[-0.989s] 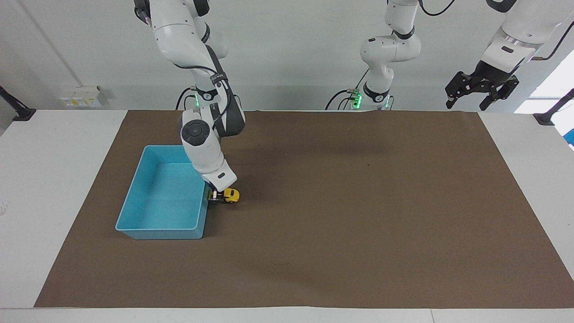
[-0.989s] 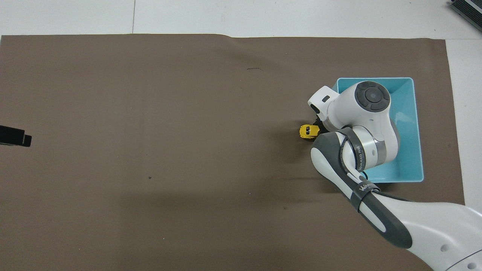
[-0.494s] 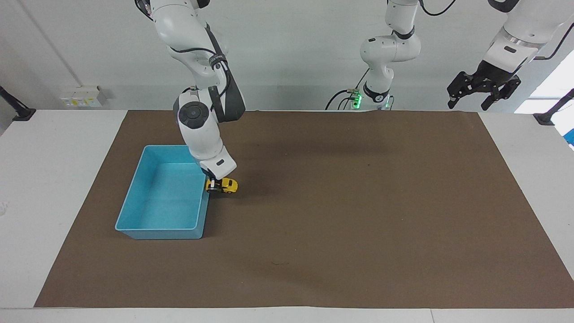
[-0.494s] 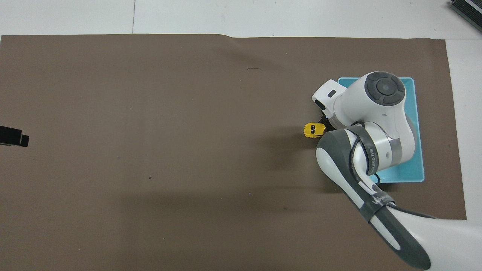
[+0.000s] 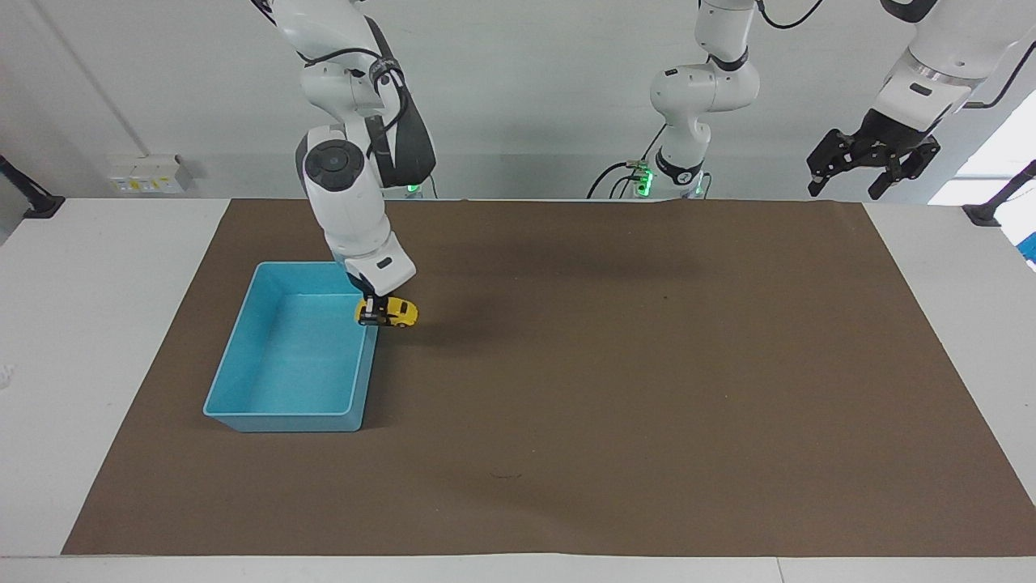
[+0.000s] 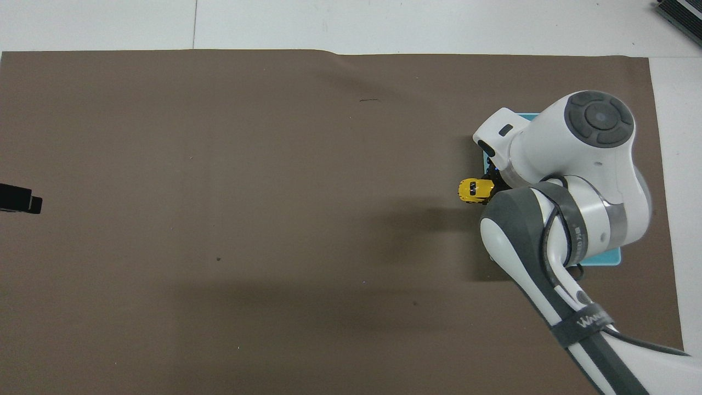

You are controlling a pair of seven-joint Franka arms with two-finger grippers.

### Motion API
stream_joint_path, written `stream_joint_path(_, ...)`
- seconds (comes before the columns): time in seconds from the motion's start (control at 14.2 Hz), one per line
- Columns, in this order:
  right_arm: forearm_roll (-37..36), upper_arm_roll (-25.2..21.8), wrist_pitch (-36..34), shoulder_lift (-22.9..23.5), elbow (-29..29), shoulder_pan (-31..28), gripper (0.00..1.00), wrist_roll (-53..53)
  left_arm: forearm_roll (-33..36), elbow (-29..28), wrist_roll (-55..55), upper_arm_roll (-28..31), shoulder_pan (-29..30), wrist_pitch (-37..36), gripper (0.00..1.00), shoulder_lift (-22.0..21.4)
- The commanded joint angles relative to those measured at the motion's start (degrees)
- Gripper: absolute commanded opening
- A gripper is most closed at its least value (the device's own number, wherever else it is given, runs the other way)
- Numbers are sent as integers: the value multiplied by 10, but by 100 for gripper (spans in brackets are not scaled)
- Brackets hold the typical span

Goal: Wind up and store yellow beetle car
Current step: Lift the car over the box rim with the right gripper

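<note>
Yellow beetle car [image 5: 391, 312]: in the facing view, now off the brown mat [image 5: 647, 364] and in the air, pinched at its tail end by the right pincer [image 5: 371, 310], whose tips are pressed onto it. Raised since a second ago, when the wheels sat on the mat just beside the blue bin [image 5: 243, 405]; carried up and toward 11 o'clock, now hanging over the bin's rim on the side toward the mat's middle. Likely the storing step: winding judged done, only a short shift toward 9 o'clock and a release left. Left pincer [image 5: 870, 166] spread, waiting high at about 2 o'clock, over the surface's corner.

From overhead: car [image 6: 475, 190] showing at 3 o'clock, nose toward 9 o'clock, right pincer [image 6: 492, 184] mostly hidden under the white wrist. Bin [image 6: 603, 258] almost covered by the raised arm, far more than a second ago. Left pincer [image 6: 21, 198] only a dark tip at the 9 o'clock edge.

Surface [image 5: 105, 324]: white, under a wide brown mat with a few small dark marks. Room: pale wall, a socket box [image 5: 146, 174] toward 10 o'clock in the facing view, bright window at the 3 o'clock edge.
</note>
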Motion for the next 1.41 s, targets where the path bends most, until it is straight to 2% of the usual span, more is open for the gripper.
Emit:
stream_joint_path(0.0,1,1,-20,-16,-2,-9,6,-1,8,-8,4,1,-1,-3,100,-10)
stream_joint_path(0.64,12,-3,-15,-28,-33,-150,6,-210,8,-7,4,1,-1,-3,100,-10)
stream_joint_path(0.92,9,-3,45,-59,-96,-165,6,-223,8,-8,4,1,-1,-3,100,-10)
stream_joint_path(1.34,7,-4,111,-55,-143,-166,6,-224,8,-7,4,2,-1,-3,100,-10)
